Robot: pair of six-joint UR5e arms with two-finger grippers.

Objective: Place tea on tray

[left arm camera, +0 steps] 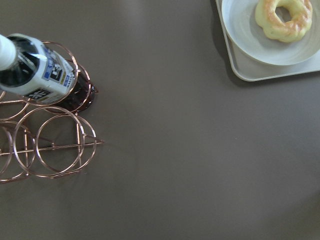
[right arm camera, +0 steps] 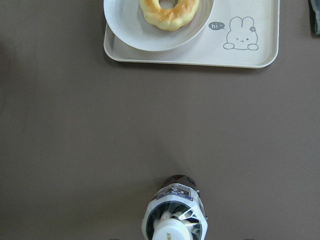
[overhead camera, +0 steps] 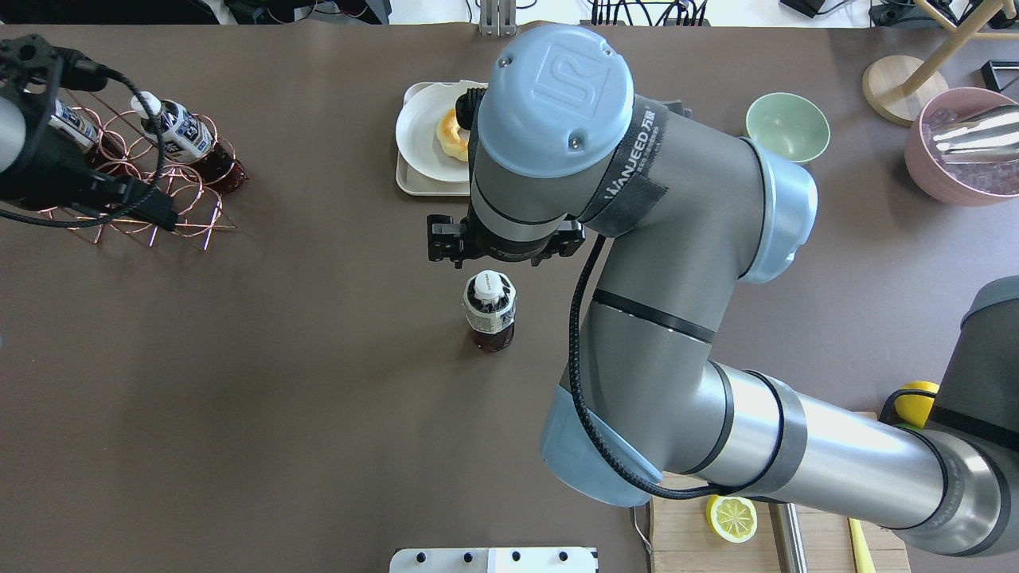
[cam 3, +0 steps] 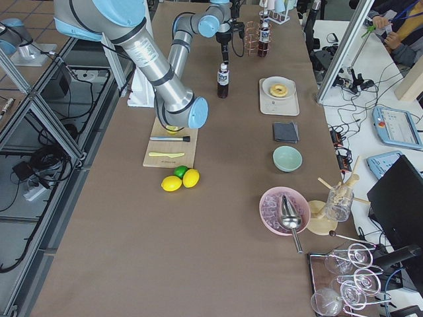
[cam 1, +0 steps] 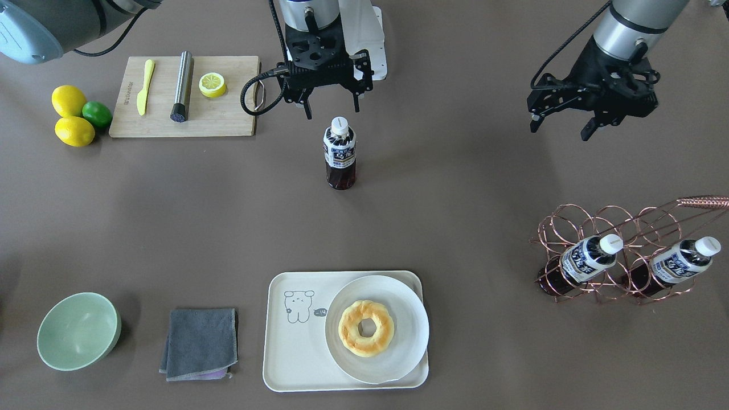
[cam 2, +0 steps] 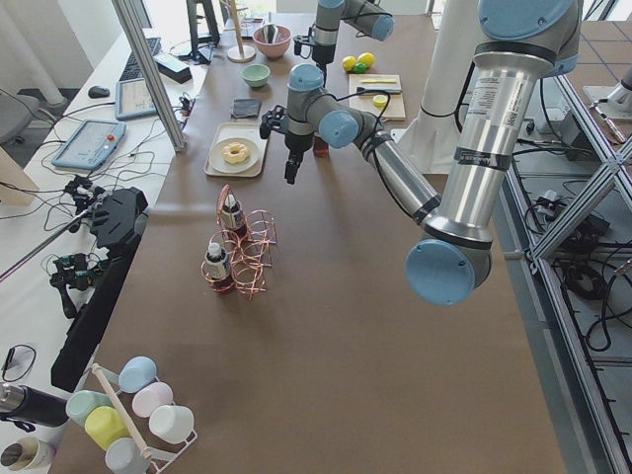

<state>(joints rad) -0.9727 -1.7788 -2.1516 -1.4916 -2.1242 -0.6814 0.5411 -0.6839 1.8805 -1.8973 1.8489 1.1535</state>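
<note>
One tea bottle (cam 1: 340,154) stands upright alone at the table's middle, with dark tea, a white cap and a white-and-navy label; it also shows in the overhead view (overhead camera: 489,310) and the right wrist view (right arm camera: 175,217). My right gripper (cam 1: 333,108) is open and empty, just above the bottle's cap on the robot's side. The cream tray (cam 1: 296,353) with the line-drawn cartoon lies at the operators' side and carries a round plate (cam 1: 398,296) with a doughnut (cam 1: 365,328). My left gripper (cam 1: 561,128) is open and empty, raised near the copper rack (cam 1: 626,228).
The rack holds two more tea bottles (cam 1: 586,259) (cam 1: 680,262). A wooden cutting board (cam 1: 228,114) bears a knife, a steel rod and a lemon half. Two lemons and a lime (cam 1: 97,114), a green bowl (cam 1: 78,330) and a grey cloth (cam 1: 199,341) lie around.
</note>
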